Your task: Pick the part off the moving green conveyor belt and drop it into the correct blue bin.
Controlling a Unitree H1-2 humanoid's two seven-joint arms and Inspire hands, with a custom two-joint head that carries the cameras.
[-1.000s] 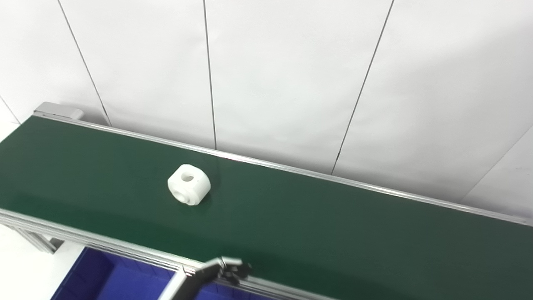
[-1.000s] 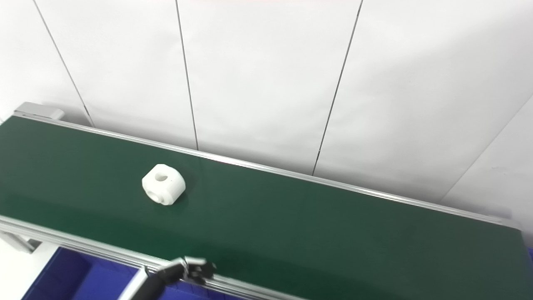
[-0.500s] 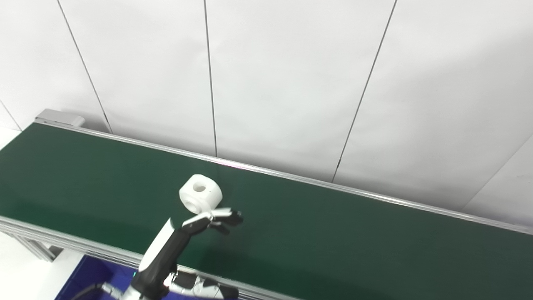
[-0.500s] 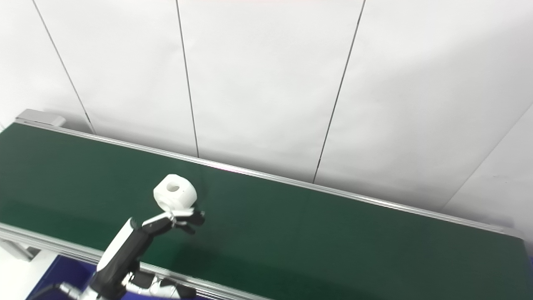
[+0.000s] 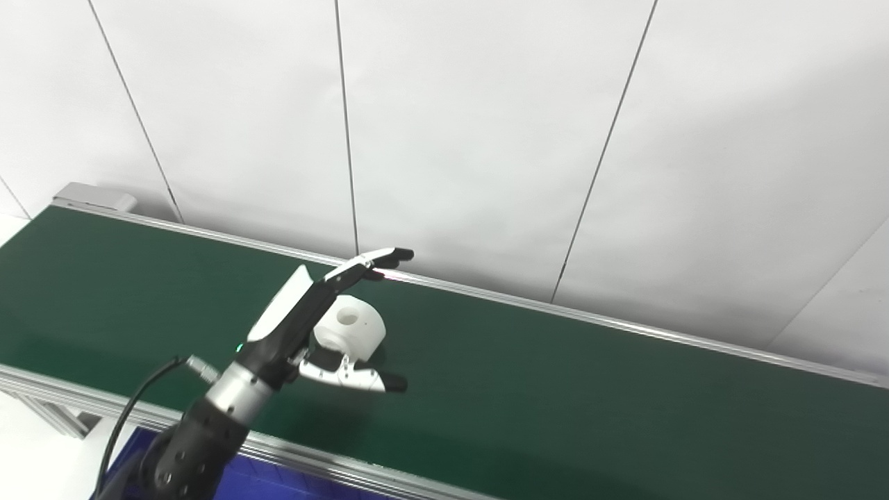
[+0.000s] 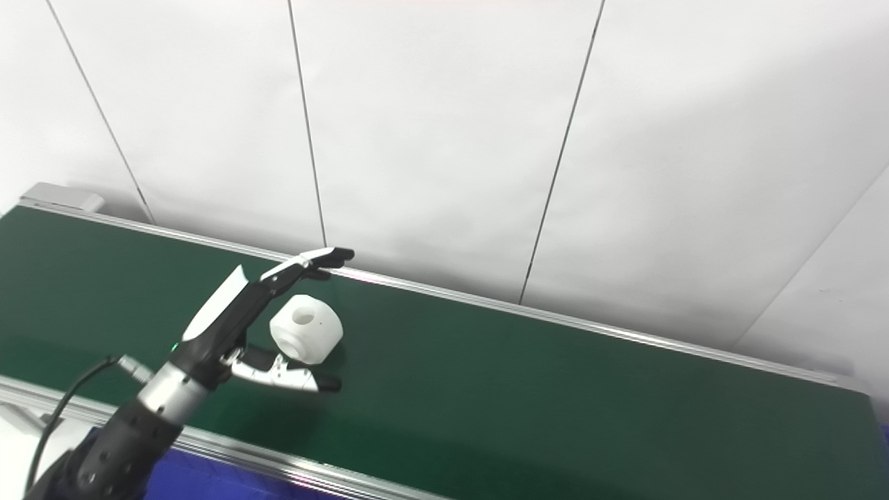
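While left hand [image 5: 305, 326] gapes around part [image 5: 349, 328], unclenched, part's hole facing up

No text, label, brand, number or sign is showing legibly anywhere in either view.
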